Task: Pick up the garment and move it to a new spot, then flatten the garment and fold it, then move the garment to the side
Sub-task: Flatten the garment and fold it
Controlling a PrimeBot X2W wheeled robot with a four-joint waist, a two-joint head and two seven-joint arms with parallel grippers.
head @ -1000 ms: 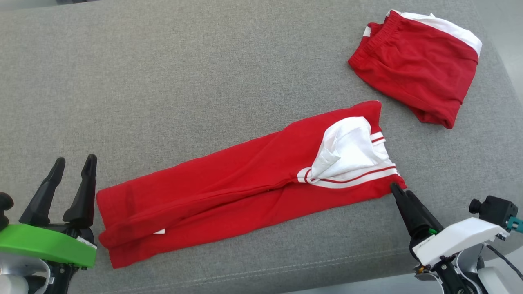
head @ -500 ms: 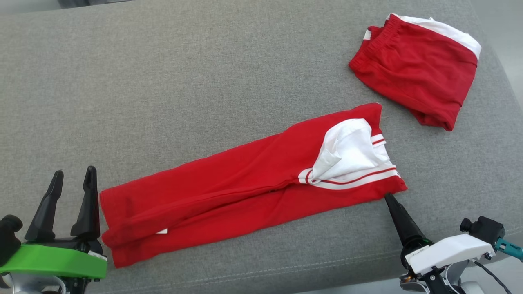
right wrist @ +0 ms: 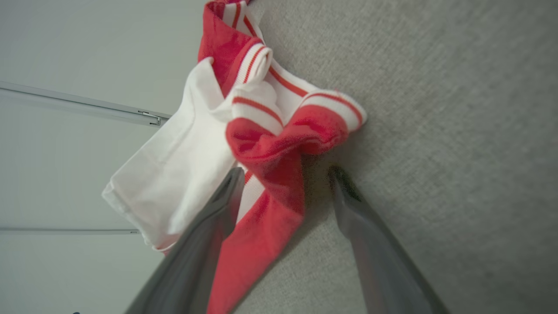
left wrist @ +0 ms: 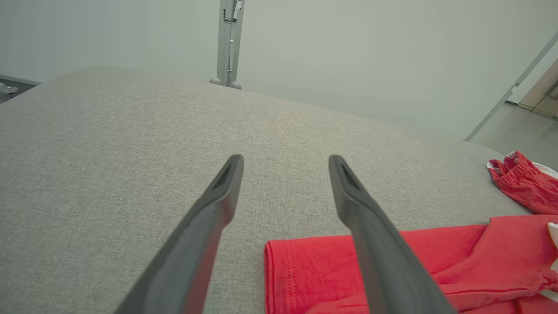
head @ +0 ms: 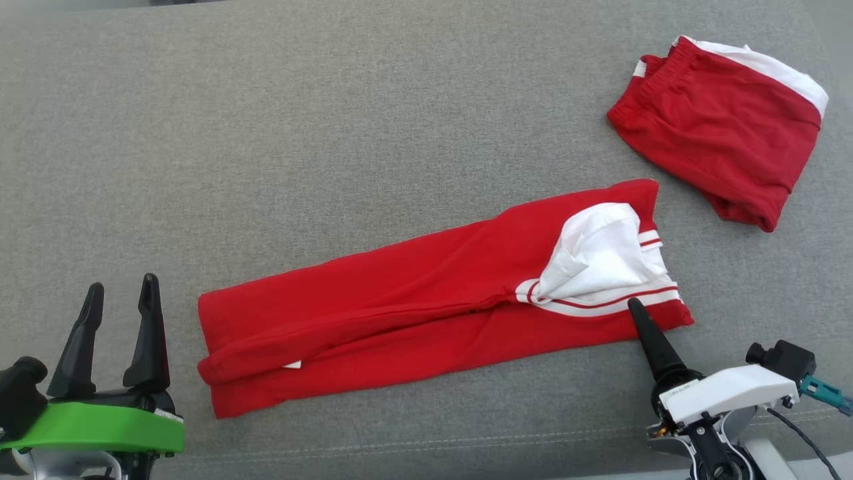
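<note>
- A grey cloth-covered table (head: 333, 133) carries everything, with a pale wall behind it in the left wrist view.
- Nearest, at the lower left, the left tool (head: 123, 282) hovers with its two dark fingers spread and nothing between them. It is just beside the near-left end of the garment (head: 413, 313) and not touching it.
- At the lower right, the right tool (head: 634, 305) points at the garment's striped end. In its own wrist view the right tool (right wrist: 286, 171) has its jaws apart, with the red corner of cloth lying between them and not yet pinched.
- The garment lies across the middle of the table as a long, narrow red strip running from near-left to far-right. It seems to be doubled lengthwise.
- At its right end a white flap (head: 606, 253) is turned out and rumpled, so flattening looks unfinished.
- Judging by this, the garment has been laid out; smoothing, the crosswise fold and the move aside are left.
- Farthest off, a second red garment (head: 720, 127) sits bundled in the far-right corner, well apart.
</note>
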